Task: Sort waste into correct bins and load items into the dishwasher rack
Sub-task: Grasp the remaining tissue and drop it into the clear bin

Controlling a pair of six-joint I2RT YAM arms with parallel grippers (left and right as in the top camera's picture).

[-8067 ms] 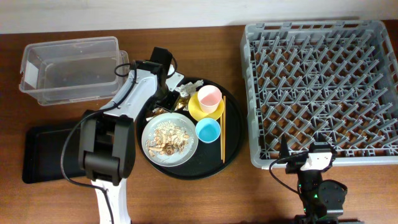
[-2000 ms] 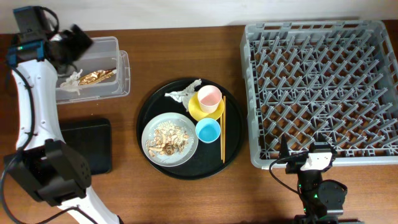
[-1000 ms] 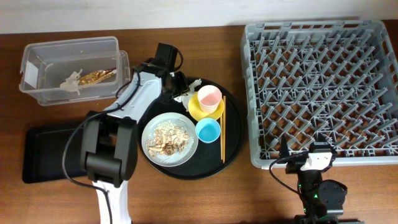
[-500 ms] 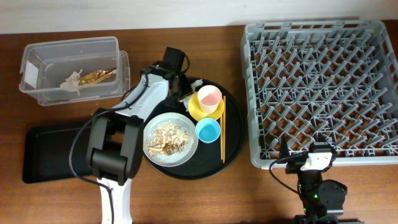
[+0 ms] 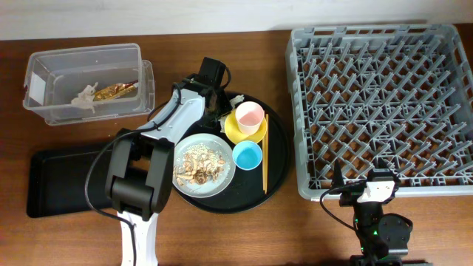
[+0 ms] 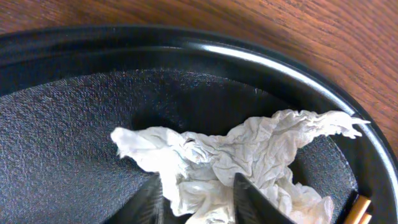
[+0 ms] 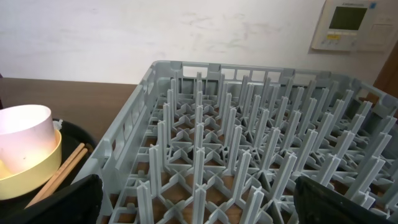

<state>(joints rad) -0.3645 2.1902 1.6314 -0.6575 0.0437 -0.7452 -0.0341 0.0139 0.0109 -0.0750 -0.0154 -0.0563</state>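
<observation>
Wrapper scrap (image 6: 236, 155): white, crumpled, lay on the round tray (image 5: 222, 207) at its 12 o'clock edge, just inside the rim.

Left end effector (image 6: 202, 200): down on that scrap, narrowed. One finger (image 6: 152, 198) was closing in on each side of the paper, which lay in the gap between them. The scrap rested on the tray floor.

Right end effector (image 7: 199, 202): wide, holding nothing, parked by the rack's 6 o'clock edge and apart from everything else.

Tub (image 5: 85, 52): clear, on the tabletop (image 5: 244, 236) at 10 o'clock from the round tray. It held tub scraps (image 5: 103, 92), one white and one gold.

Flat tray (image 5: 59, 185): black, at 8 o'clock from the round tray, partly hidden by the left arm.

Plate (image 5: 223, 183): grey, at 8 o'clock on the round tray, carrying food bits (image 5: 196, 166), beige-brown.

Bowl (image 5: 247, 134): yellow, at 1 o'clock on the round tray, with the pink cup (image 5: 248, 114) upright inside it.

Blue cup (image 5: 247, 154): upright, near the tray's centre, just beside bowl and plate.

Chopsticks (image 5: 264, 159): laid together along the tray's 3 o'clock side.

Rack (image 5: 380, 96): grey, pegged, at 3 o'clock from the round tray.
</observation>
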